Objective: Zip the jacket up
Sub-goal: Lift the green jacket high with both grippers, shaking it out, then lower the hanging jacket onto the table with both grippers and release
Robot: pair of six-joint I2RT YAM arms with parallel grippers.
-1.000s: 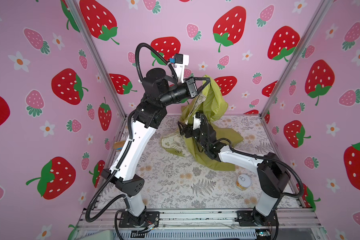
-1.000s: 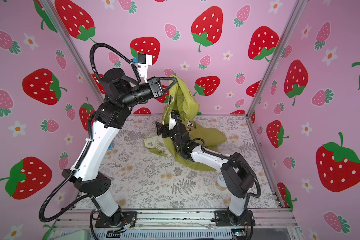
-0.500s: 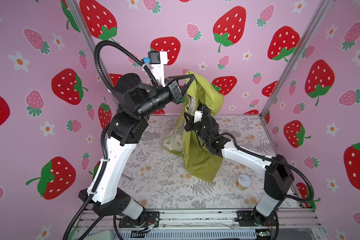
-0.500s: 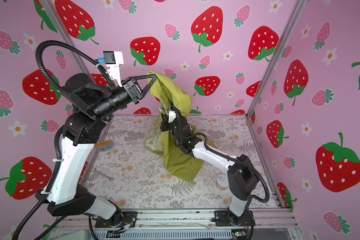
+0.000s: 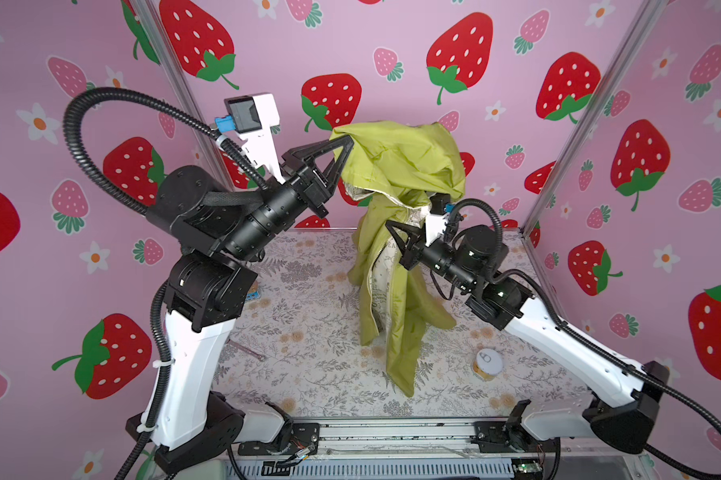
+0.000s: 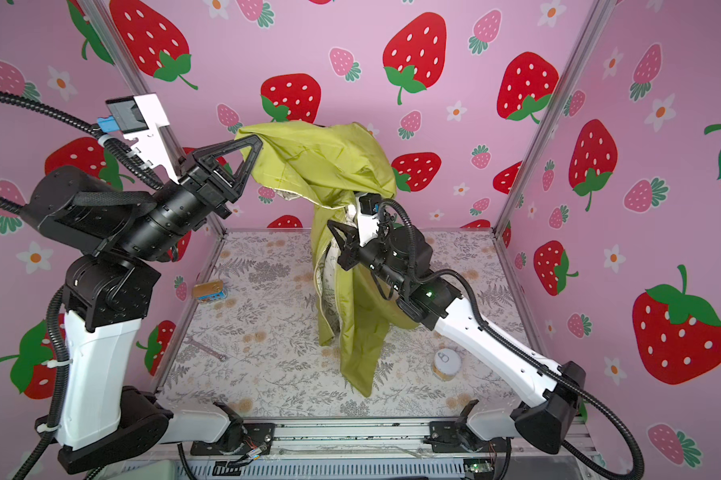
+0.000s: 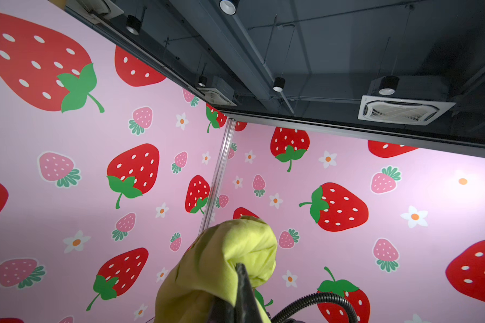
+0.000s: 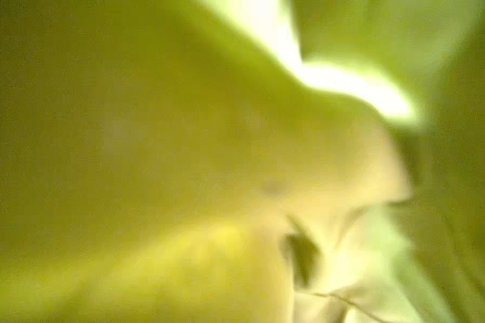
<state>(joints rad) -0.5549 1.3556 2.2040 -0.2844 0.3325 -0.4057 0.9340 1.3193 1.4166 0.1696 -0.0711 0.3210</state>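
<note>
Jacket [image 5: 408, 166] [image 6: 334, 166], olive-green, with pale printed lining showing along the open front. It hangs above the table [image 5: 309, 374], long axis upright, running 12 to 6 o'clock in both top views. The bunched upper end is at 12 and the lowest point of cloth aims at 6, toward the front rail; whether that point touches the table cannot be told. The front opening faces roughly 9 o'clock, and its zipper edges hang apart with lining between them. Left gripper [image 5: 346, 143] [image 6: 258, 141]: fingers pressed together on the jacket's upper corner, at 10 o'clock of the garment. In the left wrist view the cloth [image 7: 221, 260] bunches around a dark finger [image 7: 242, 282]. Right gripper [image 5: 390, 227] [image 6: 332, 226]: enters from 4 o'clock, its fingers closed and pinching the front edge by the zipper about halfway down. The cloth drapes over its wrist camera at 12 and falls past it to 6. The right wrist view shows only blurred green and pale fabric [image 8: 152, 139] against the lens. Also on the table: a can [image 5: 487, 364] [image 6: 447, 364] at 4 o'clock of the hem, a wrench [image 6: 204, 348] at 8 o'clock, and a small tin [image 6: 210, 289] at 9 o'clock.
</note>
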